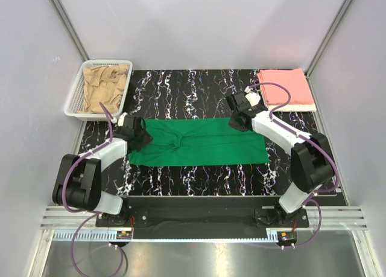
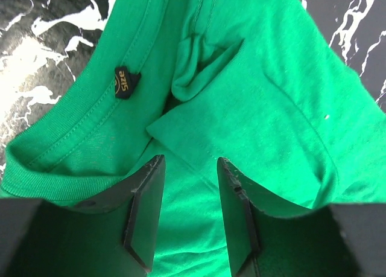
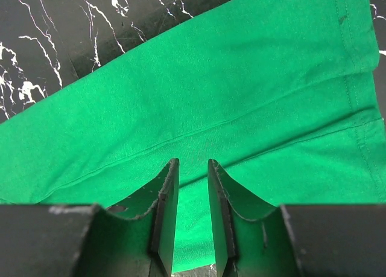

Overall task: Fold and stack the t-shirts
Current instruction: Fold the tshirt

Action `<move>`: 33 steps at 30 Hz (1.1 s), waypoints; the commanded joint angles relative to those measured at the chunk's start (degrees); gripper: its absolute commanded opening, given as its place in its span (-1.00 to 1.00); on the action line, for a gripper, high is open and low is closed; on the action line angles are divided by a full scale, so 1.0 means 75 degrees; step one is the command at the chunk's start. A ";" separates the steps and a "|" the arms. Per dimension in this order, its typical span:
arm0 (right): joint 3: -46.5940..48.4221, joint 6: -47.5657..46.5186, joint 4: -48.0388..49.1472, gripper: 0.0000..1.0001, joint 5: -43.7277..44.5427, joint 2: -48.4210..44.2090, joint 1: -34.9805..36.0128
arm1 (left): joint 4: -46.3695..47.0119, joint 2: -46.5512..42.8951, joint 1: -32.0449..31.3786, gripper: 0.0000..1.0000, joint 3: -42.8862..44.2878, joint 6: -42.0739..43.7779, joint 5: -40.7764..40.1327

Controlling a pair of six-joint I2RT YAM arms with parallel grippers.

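Tan t-shirt (image 1: 104, 87) sits in the basket (image 1: 73, 96), upper left. Left gripper (image 1: 137, 132) is over the collar end of the green t-shirt (image 1: 199, 143), jaws apart, cloth beneath. The shirt lies as a long strip, axis left-right across frame centre. Right gripper (image 1: 239, 117) is at its upper-right edge, jaws nearly together; I cannot tell if they grip cloth. Table (image 1: 199, 87) shows above and below the strip. Pink t-shirt (image 1: 284, 84) lies folded, upper right.
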 commanded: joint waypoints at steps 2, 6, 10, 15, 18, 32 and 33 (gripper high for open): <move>0.0303 0.0348 -0.0135 -0.35 0.0236 -0.0043 0.0045 | 0.0247 0.0006 -0.0047 -0.14 0.0272 -0.0036 -0.0314; 0.0303 0.0360 -0.0135 -0.36 0.0178 0.0051 0.0045 | 0.0247 0.0053 -0.0059 -0.26 0.0237 -0.0153 -0.0337; 0.0268 0.0419 -0.0135 -0.37 -0.0056 0.0051 0.0045 | 0.0410 -0.0029 -0.0106 -0.32 0.0096 -0.0645 -0.0384; 0.0186 0.0595 -0.0088 -0.38 -0.0151 -0.0230 0.0045 | 0.0353 0.0146 -0.0188 -0.29 0.0096 -0.1137 -0.0513; 0.0162 0.0501 -0.0053 -0.38 -0.0116 -0.0370 0.0045 | 0.0329 0.0276 -0.0235 -0.26 0.0119 -0.1173 -0.0513; -0.0353 0.0595 0.0169 -0.38 0.0060 -0.0628 0.0045 | 0.0223 0.0393 -0.0340 -0.57 0.0213 -0.0962 -0.0876; -0.0377 0.0595 0.0170 -0.38 0.0049 -0.0652 0.0045 | 0.0212 0.0428 -0.0329 -0.57 0.0236 -0.0962 -0.0876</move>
